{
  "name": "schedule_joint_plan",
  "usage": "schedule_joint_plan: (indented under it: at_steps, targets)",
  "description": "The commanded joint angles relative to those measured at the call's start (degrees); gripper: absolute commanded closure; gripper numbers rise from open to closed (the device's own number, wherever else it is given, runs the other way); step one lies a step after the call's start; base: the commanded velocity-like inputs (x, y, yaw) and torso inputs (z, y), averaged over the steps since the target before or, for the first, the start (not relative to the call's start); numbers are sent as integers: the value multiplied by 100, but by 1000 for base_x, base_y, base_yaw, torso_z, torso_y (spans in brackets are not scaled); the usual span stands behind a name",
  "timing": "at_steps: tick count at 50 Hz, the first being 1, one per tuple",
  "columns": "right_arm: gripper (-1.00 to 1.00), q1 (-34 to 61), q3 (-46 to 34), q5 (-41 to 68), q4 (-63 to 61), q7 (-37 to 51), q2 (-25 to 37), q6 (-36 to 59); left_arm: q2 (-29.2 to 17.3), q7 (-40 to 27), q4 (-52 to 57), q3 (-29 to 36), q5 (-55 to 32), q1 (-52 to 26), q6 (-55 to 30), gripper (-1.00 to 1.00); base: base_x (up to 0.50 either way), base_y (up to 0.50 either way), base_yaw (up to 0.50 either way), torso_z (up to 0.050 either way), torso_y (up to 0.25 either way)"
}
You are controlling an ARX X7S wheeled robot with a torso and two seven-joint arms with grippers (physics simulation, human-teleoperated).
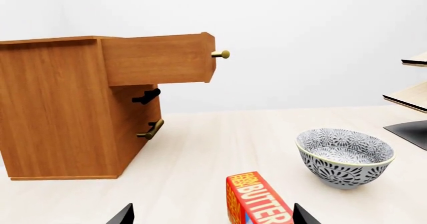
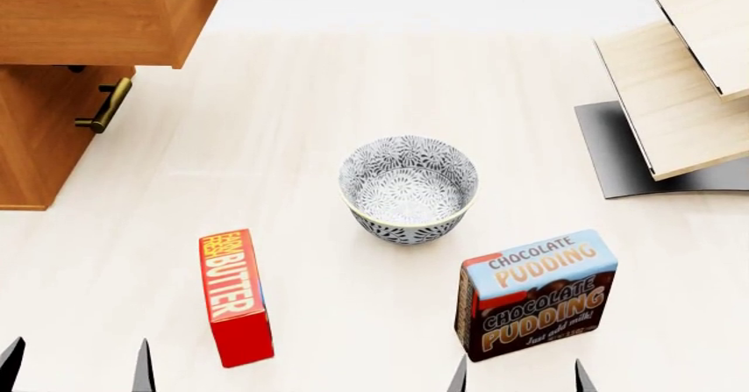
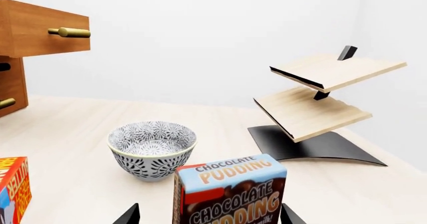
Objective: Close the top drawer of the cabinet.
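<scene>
The orange-brown cabinet (image 1: 60, 108) stands at the table's far left. Its top drawer (image 1: 157, 58) is pulled well out, brass handle (image 1: 221, 54) at the front. The lower drawer front (image 1: 137, 119) sits flush. In the head view the top drawer (image 2: 94, 19) overhangs the cabinet (image 2: 35, 138); the right wrist view shows the drawer (image 3: 47, 28) at its edge. My left gripper (image 2: 77, 370) is open and empty near the table's front, far from the drawer; it also shows in its wrist view (image 1: 213, 219). My right gripper (image 2: 521, 379) is open and empty, also seen in its wrist view (image 3: 210, 218).
A patterned bowl (image 2: 409, 186) sits mid-table. A red butter box (image 2: 234, 295) stands just ahead and right of my left gripper. A chocolate pudding box (image 2: 536, 291) stands just ahead of my right gripper. A pale wood rack (image 2: 679, 94) on a black base is at the far right.
</scene>
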Motion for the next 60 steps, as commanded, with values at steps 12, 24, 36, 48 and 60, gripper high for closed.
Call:
schedule_joint_plan:
  at_steps: [12,24,36,48,60]
  targets:
    - [-100,15,-67,-6,-111,119,105,85,-59,-121,-33,111,12,-73,-37,-100,0,0,0,0,0]
    - [-100,30,-79,15,-158,185,141,106,-121,-225,-90,186,-21,-118,-19,-100,0,0,0,0,0]
    - [-100,14,-156,4,-207,289,198,92,-218,-336,110,202,-55,-49,-29,-100,0,0,0,0,0]
    - [-100,54,-208,90,-102,329,226,102,-281,-365,119,257,-109,-14,32,-100,117,-83,0,0,0]
    - [-100,49,-279,44,-21,412,271,-7,-319,-421,89,311,-144,-22,52,-100,250,-187,0,0,0]
